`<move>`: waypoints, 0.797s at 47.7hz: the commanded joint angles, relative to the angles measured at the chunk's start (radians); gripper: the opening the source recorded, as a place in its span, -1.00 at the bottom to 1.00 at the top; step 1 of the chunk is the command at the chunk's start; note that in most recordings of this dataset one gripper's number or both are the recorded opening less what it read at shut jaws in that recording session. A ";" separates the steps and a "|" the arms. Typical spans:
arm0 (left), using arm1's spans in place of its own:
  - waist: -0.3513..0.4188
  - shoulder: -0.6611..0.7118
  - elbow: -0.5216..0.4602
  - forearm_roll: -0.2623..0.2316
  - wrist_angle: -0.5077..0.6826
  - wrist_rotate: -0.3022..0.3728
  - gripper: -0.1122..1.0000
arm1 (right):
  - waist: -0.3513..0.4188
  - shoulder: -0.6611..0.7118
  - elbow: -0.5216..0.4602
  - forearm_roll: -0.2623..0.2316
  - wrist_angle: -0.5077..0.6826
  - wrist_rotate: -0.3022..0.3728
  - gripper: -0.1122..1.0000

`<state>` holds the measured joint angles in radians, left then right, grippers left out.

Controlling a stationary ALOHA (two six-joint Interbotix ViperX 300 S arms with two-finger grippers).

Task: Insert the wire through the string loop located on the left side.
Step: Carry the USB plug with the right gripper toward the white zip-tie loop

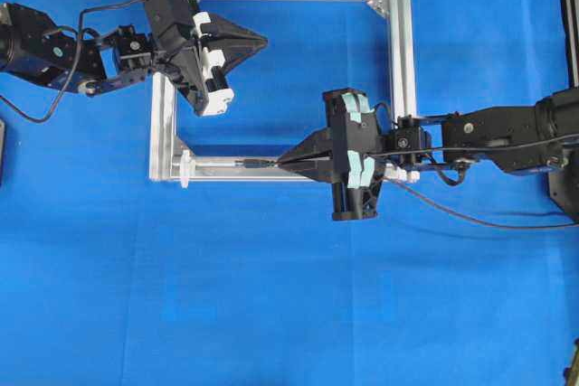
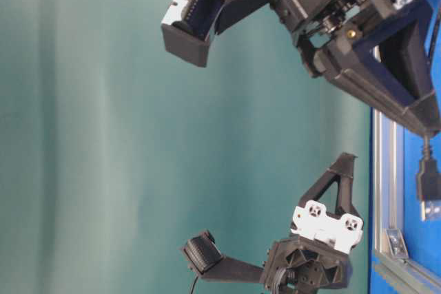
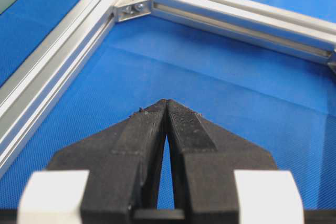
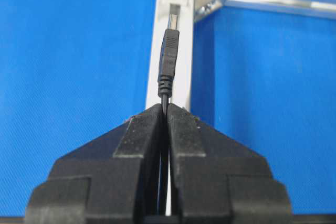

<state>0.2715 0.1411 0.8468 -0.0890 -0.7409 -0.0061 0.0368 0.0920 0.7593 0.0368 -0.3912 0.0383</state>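
The right gripper [image 4: 165,109] is clamping the wire [image 4: 169,59] over the frame bar [image 4: 181,85]; the left gripper [image 3: 167,103] is hanging closed, empty.

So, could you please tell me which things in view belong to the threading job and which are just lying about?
Part of the job:
- wire, pinched in the right hand
- string loop on the frame bar
- aluminium frame

Not in use:
- left hand, shut, holding nothing
- blue table cover

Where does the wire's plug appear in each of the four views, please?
Overhead: plug low centre-left, over the frame's bottom bar.
Table-level: plug at right edge.
Left wrist: not in view.
Right wrist: plug top centre.
Shared landmark: the aluminium frame.
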 commanded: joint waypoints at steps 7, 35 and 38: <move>0.002 -0.031 -0.008 0.002 -0.005 -0.002 -0.80 | 0.020 0.043 -0.089 -0.011 0.008 0.000 -0.79; 0.002 -0.031 -0.009 0.002 -0.005 -0.002 -0.80 | -0.002 0.163 -0.233 -0.014 0.044 0.000 -0.79; 0.002 -0.031 -0.008 0.002 -0.005 -0.002 -0.80 | -0.002 0.161 -0.235 -0.014 0.044 0.000 -0.79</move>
<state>0.2715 0.1411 0.8468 -0.0890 -0.7409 -0.0061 0.0368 0.2700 0.5476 0.0230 -0.3436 0.0368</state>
